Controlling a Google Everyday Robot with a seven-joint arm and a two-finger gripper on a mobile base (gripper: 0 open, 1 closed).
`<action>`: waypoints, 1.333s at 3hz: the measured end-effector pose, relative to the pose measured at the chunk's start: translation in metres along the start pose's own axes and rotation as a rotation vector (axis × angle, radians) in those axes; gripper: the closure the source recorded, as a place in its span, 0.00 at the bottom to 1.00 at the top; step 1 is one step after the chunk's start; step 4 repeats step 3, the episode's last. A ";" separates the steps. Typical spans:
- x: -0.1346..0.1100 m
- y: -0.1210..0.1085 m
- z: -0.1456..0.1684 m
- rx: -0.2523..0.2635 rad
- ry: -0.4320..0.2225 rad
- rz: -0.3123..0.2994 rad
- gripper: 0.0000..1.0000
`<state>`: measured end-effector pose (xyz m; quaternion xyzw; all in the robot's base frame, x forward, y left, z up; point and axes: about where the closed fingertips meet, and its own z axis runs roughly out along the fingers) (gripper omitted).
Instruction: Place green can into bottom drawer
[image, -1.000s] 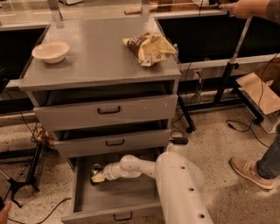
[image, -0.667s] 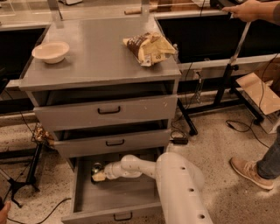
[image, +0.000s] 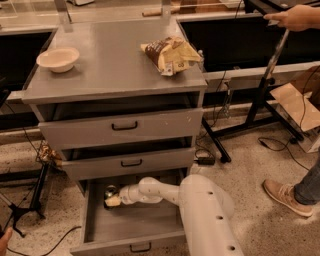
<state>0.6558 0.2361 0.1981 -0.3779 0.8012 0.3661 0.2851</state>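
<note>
The bottom drawer (image: 100, 227) is pulled out, showing its flat grey inside and a black handle on its front. The green can (image: 109, 191) is inside it at the back left, small and dark with a shiny top. My gripper (image: 112, 201) is down in the drawer right against the can's near side, at the end of my white arm (image: 160, 192), which reaches in from the right. The can's lower part is hidden behind the gripper. I cannot tell whether the can rests on the drawer floor.
Two shallower drawers (image: 120, 127) above stand slightly open. On the cabinet top lie a white bowl (image: 58, 59) and a brown-and-yellow snack bag (image: 171, 54). A person's foot (image: 285, 196) and a black stand (image: 260, 95) are to the right. Cables lie on the floor.
</note>
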 end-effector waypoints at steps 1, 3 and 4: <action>-0.002 -0.001 0.001 -0.004 -0.008 0.002 0.13; -0.003 -0.001 0.001 -0.006 -0.012 0.001 0.00; -0.003 -0.001 0.001 -0.006 -0.012 0.001 0.00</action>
